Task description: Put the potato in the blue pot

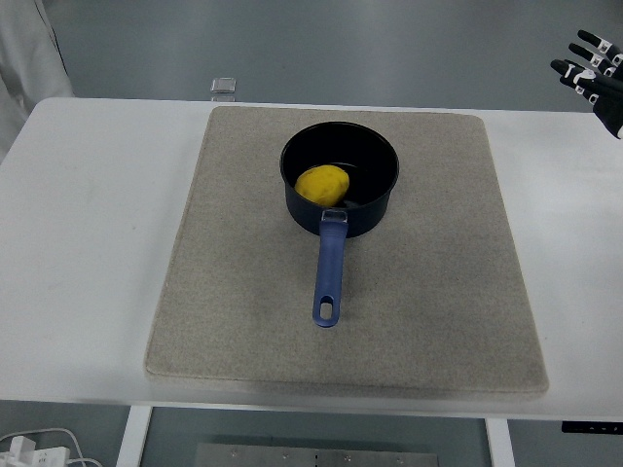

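right hand (596, 76) cut off at right edge, person's sleeve (29, 49) cropped top left

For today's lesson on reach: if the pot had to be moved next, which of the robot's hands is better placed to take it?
The right hand, probably. It is the only hand in view, fingers spread and empty, at the table's far right edge. The left is not visible. The potato already lies in the pot, whose handle points toward the near edge.
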